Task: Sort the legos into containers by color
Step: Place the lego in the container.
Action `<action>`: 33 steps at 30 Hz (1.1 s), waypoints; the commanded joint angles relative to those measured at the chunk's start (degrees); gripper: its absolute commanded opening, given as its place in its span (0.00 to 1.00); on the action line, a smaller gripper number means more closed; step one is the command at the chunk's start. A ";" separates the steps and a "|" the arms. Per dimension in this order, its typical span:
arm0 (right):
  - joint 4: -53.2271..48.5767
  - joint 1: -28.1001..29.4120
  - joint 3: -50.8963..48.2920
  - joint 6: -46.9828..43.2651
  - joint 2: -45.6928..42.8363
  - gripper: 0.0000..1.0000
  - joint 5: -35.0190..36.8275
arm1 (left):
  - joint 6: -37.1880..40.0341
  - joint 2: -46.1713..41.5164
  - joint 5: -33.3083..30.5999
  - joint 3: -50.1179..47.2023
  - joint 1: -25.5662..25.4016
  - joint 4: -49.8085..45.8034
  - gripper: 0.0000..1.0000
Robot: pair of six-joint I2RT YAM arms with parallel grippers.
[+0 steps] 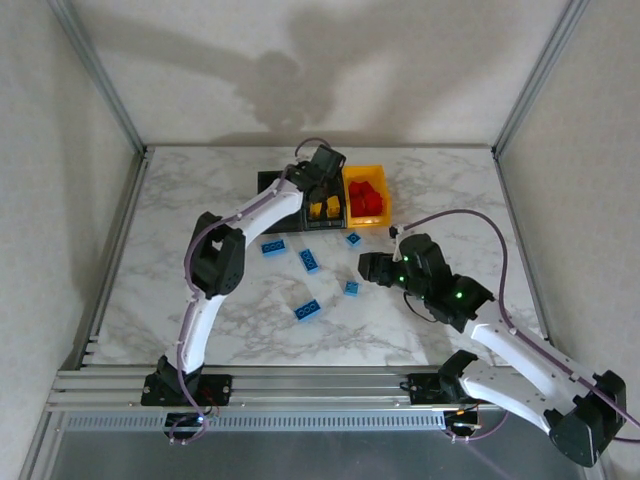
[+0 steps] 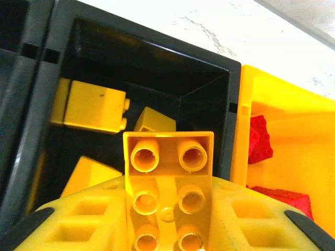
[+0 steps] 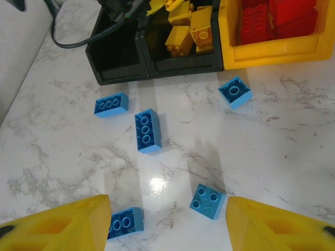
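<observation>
table: white marble-look top, grey veins, smooth, glossy, glare spot among blue legos. those: hard plastic, light sheen. yellow lego pinched in left hand: smooth shiny plastic, studs catching light. fingers: yellow plastic, more matt, kinda grainy. black bins: glossy plastic, reflections on inner walls. yellow-orange bin: smooth plastic too. near-edge rails: bare metal, satin. arm shell: white glossy plastic.

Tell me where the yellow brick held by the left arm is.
In the left wrist view, the yellow brick sits between the jaws of the left gripper, over the middle black bin, with the yellow-orange bin to its right.
</observation>
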 commanded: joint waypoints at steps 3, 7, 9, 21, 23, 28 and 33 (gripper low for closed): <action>-2.18 -0.37 0.71 0.89 -2.27 0.60 1.94 | 1.64 4.02 -1.37 5.38 0.73 -3.32 0.34; -3.10 -0.36 1.09 0.71 -2.38 0.60 2.16 | 1.60 5.84 -1.38 7.23 1.46 -4.00 0.35; -3.12 -0.36 0.92 0.88 -2.64 0.60 2.21 | 1.65 5.96 -1.54 7.28 1.70 -3.97 0.36; -3.21 -0.35 0.65 1.15 -3.25 0.60 2.38 | 2.13 4.29 -0.04 7.63 1.94 -4.76 0.53; -2.97 -0.36 0.57 1.15 -3.27 0.60 2.34 | 2.31 2.68 0.59 6.99 1.62 -4.60 0.54; -1.85 -0.36 0.49 0.97 -2.18 0.60 1.60 | 3.72 -4.35 0.65 2.95 -0.02 -3.99 0.56; -0.24 -0.36 0.82 0.71 -0.97 0.60 0.32 | 4.58 -15.59 1.07 -9.79 -0.96 -0.47 0.58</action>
